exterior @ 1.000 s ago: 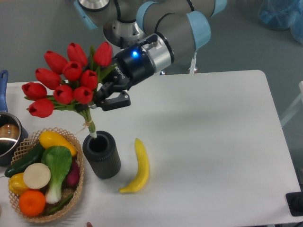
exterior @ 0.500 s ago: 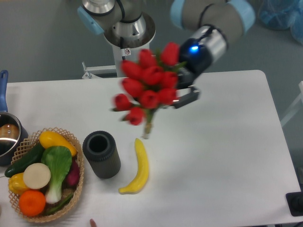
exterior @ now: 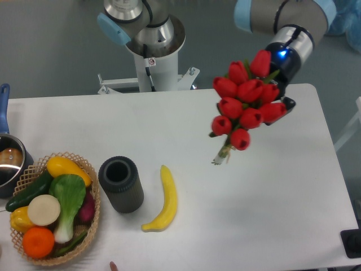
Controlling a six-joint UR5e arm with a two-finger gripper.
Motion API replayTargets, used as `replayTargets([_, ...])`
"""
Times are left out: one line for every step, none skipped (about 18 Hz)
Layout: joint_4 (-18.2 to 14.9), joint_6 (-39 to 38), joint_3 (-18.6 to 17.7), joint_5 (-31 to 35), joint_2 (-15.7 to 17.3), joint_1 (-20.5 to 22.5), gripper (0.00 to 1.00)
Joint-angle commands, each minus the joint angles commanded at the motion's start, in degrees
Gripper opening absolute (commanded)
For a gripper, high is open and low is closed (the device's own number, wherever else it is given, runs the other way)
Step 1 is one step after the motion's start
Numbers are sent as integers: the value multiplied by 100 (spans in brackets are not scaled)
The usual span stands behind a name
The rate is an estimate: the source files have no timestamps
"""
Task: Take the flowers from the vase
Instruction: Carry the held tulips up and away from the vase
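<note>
Holding flowers (exterior: 246,110) in air, well right of vase (exterior: 120,184); end effector (exterior: 277,100) closed on bunch w/ jaws mostly hidden. Risk: stems slip, drop onto worktop (exterior: 271,203).

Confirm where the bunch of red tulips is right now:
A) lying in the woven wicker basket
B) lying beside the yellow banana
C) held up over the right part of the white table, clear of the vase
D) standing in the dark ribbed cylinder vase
C: the bunch of red tulips hangs at the gripper over the right side of the white table, far from the empty dark ribbed vase.
</note>
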Motion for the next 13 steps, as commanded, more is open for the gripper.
replayTargets([0, -9, 18, 0, 0, 9, 49])
replayTargets([0, 17, -8, 9, 0, 9, 49])
replayTargets([0, 35, -26, 9, -9, 9, 49])
replayTargets([0, 35, -35, 9, -9, 35, 49])
replayTargets([-9, 26, -52, 9, 0, 53, 49])
replayTargets([-9, 26, -87, 9, 0, 53, 49])
replayTargets([-9, 26, -105, 9, 0, 44, 49])
replayTargets([-9, 26, -105, 9, 0, 35, 49])
replayTargets([0, 26, -105, 9, 9, 27, 49])
replayTargets([0, 26, -105, 9, 0, 26, 49])
replayTargets([0, 35, -114, 9, 0, 35, 49])
replayTargets([0, 35, -131, 9, 0, 44, 49])
replayTargets([0, 35, -131, 9, 0, 61, 49])
